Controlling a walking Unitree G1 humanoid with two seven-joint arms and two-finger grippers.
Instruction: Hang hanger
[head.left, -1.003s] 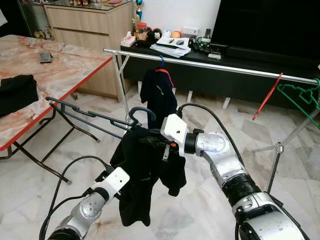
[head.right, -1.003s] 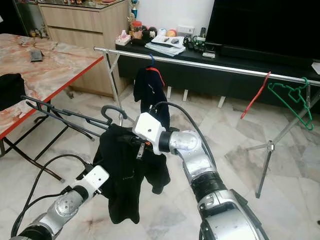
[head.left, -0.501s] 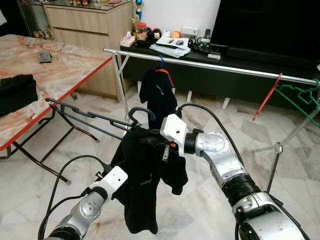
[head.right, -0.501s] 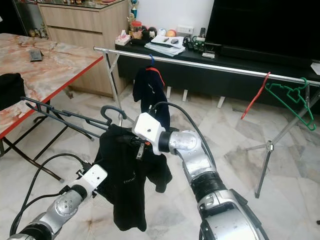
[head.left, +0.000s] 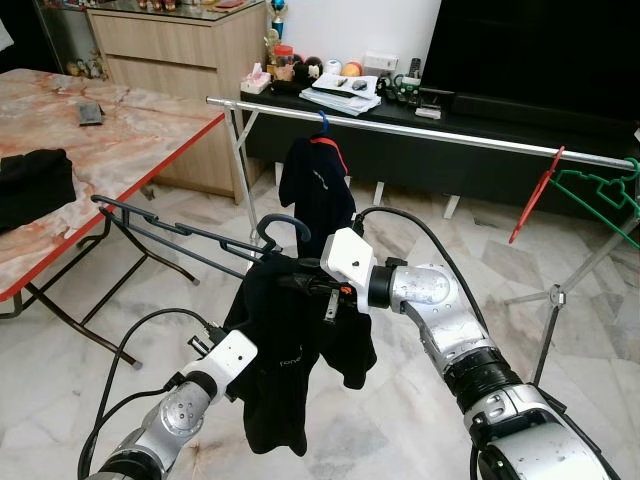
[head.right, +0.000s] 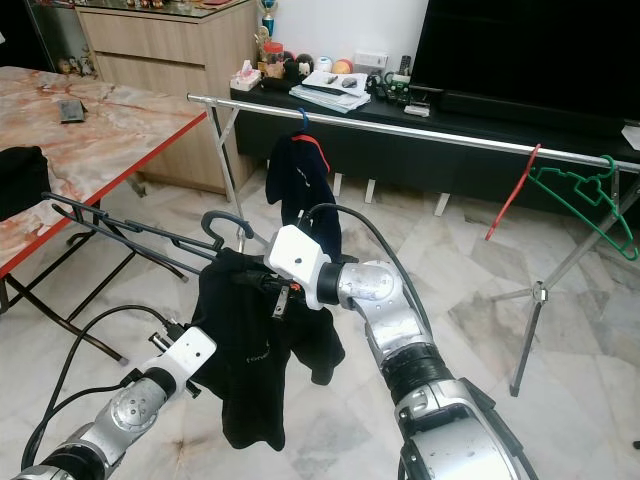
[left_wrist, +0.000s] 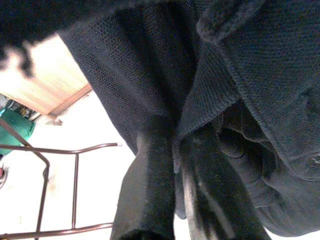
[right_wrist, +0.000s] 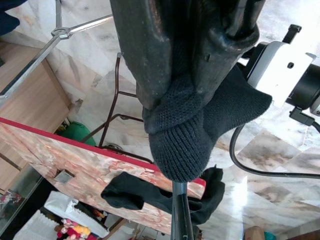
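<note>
My right end effector (head.left: 305, 283) is clamped on the neck of the dark hanger (head.left: 281, 228), whose hook rises just above it, carrying a black garment (head.left: 290, 340) that drapes below. My left end effector (left_wrist: 175, 165) is pinched on a lower fold of that garment, near and left of the right one. The silver clothes rail (head.left: 420, 130) lies farther away and higher than the hanger, its long axis running left to right across the scene. A dark shirt (head.left: 315, 180) hangs on the rail directly beyond the hook; a red hanger (head.left: 535, 195) and a green hanger (head.left: 600, 190) sit at its right end. I judge the right arm is the one to carry the hook up and away to the rail.
</note>
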